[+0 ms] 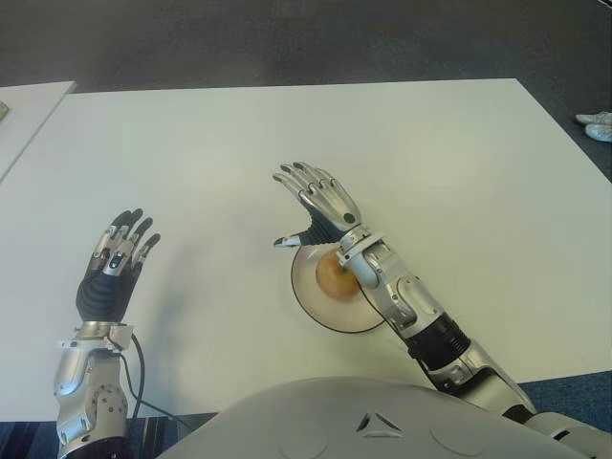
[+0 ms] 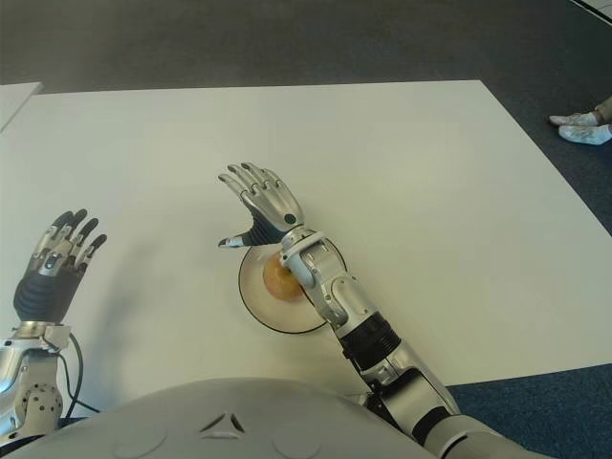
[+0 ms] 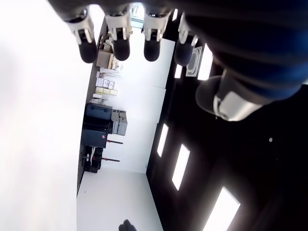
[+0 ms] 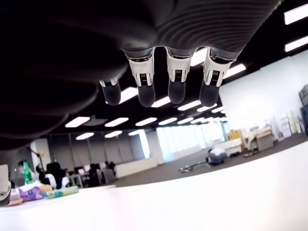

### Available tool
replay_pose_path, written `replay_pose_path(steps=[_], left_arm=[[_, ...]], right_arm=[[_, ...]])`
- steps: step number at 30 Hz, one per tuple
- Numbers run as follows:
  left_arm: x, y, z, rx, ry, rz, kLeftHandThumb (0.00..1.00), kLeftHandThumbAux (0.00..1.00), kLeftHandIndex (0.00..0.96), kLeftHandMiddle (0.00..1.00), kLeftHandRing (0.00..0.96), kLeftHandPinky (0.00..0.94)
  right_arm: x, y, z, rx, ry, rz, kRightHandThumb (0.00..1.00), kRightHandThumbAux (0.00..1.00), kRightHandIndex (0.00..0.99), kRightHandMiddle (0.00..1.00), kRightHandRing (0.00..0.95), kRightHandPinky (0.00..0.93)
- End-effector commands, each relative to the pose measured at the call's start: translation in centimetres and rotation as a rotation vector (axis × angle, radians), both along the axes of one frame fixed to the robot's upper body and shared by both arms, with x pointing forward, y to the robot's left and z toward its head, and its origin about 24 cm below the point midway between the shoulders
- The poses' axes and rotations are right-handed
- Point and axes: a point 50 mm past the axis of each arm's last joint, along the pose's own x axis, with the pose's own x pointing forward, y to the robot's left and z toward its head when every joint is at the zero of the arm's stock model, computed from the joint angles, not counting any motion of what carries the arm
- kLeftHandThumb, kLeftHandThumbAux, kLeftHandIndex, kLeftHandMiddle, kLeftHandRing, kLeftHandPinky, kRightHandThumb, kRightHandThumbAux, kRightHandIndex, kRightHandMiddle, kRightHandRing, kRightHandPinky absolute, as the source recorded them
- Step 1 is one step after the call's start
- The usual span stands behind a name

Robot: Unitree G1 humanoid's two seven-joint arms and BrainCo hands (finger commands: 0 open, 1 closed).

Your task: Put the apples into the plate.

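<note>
Right hand (image 1: 314, 203), silver-backed with dark finger pads, is raised over the white tabletop (image 1: 440, 172) with its fingers (image 1: 304, 178) spread and straight and its thumb stuck out to the side; it grips nothing. Its own wrist camera shows four dark fingertips (image 4: 175, 91) extended side by side with only open room beyond them. The hand shows just past the far rim of a round see-through plate with a thin dark edge (image 1: 308, 298), and the silver-and-black forearm (image 1: 402, 301) runs back across the plate's right side toward the robot's grey torso (image 1: 354, 421).

One apple, yellowish-tan and round (image 1: 332, 275), lies inside the plate near its middle, partly covered by the wrist above it. I cannot see a second apple anywhere on the table.

Left hand (image 1: 117, 263), black-palmed with silver finger segments, shows well to the left of the plate, near the table's front edge, fingers pointing up and loosely apart, holding nothing. Its wrist camera shows the fingertips (image 3: 121, 48) extended in a row. A black cable (image 1: 142, 378) loops beside the left forearm.

Beyond the table lies dark grey carpet (image 1: 287, 38). Another white table's corner (image 1: 24, 105) shows at the far left, and a pair of white shoes (image 2: 579, 127) at the far right.
</note>
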Motion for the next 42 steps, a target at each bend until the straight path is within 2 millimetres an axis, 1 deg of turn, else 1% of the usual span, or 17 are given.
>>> replay_pose_path(steps=[1, 3, 5, 7, 9, 15, 21, 27, 32, 42], left_arm=[[0.4, 0.4, -0.5, -0.010, 0.018, -0.009, 0.364, 0.486, 0.126, 0.017, 0.019, 0.100], [0.7, 0.5, -0.5, -0.011, 0.018, -0.010, 0.364, 0.486, 0.126, 0.017, 0.019, 0.100], [1.0, 0.6, -0.6, -0.011, 0.018, -0.010, 0.364, 0.486, 0.126, 0.017, 0.019, 0.100], [1.2, 0.6, -0.6, -0.012, 0.018, -0.010, 0.364, 0.486, 0.126, 0.017, 0.019, 0.100], [1.4, 0.6, -0.7, -0.012, 0.018, -0.011, 0.364, 0.486, 0.126, 0.017, 0.019, 0.100], [1.9, 0.7, -0.9, -0.013, 0.019, -0.010, 0.364, 0.486, 0.126, 0.017, 0.019, 0.100], [2.2, 0.8, -0.9, -0.012, 0.018, -0.010, 0.364, 0.486, 0.126, 0.017, 0.019, 0.100], [2.3, 1.0, -0.8, -0.012, 0.018, -0.010, 0.364, 0.486, 0.126, 0.017, 0.019, 0.100], [2.6, 1.3, -0.9, -0.013, 0.020, -0.009, 0.364, 0.486, 0.126, 0.017, 0.019, 0.100], [3.0, 1.9, -1.1, -0.014, 0.023, -0.008, 0.364, 0.486, 0.126, 0.017, 0.019, 0.100]], right_arm=[[0.1, 0.1, -0.4, 0.002, 0.028, -0.024, 0.000, 0.456, 0.000, 0.000, 0.000, 0.000], [0.4, 0.2, -0.5, 0.001, 0.029, -0.026, 0.000, 0.455, 0.000, 0.000, 0.000, 0.000], [0.5, -0.2, 0.0, 0.016, 0.022, -0.047, 0.000, 0.455, 0.000, 0.000, 0.000, 0.000], [0.2, -1.2, 1.0, 0.051, 0.004, -0.097, 0.000, 0.459, 0.000, 0.000, 0.000, 0.000], [0.3, -1.4, 1.1, 0.062, 0.001, -0.125, 0.000, 0.463, 0.000, 0.000, 0.000, 0.000], [-0.7, -2.4, 2.3, 0.044, 0.018, -0.162, 0.000, 0.469, 0.000, 0.007, 0.000, 0.000], [-0.8, -2.9, 2.9, 0.004, 0.047, -0.181, 0.000, 0.476, 0.001, 0.012, 0.000, 0.000], [-1.0, -3.0, 3.3, 0.012, 0.087, -0.224, 0.000, 0.501, 0.008, 0.017, 0.000, 0.000], [-1.1, -3.0, 3.3, -0.024, 0.081, -0.235, 0.000, 0.524, 0.004, 0.011, 0.000, 0.000], [-0.7, -2.8, 2.9, -0.010, 0.046, -0.244, 0.000, 0.529, 0.064, 0.039, 0.000, 0.000]])
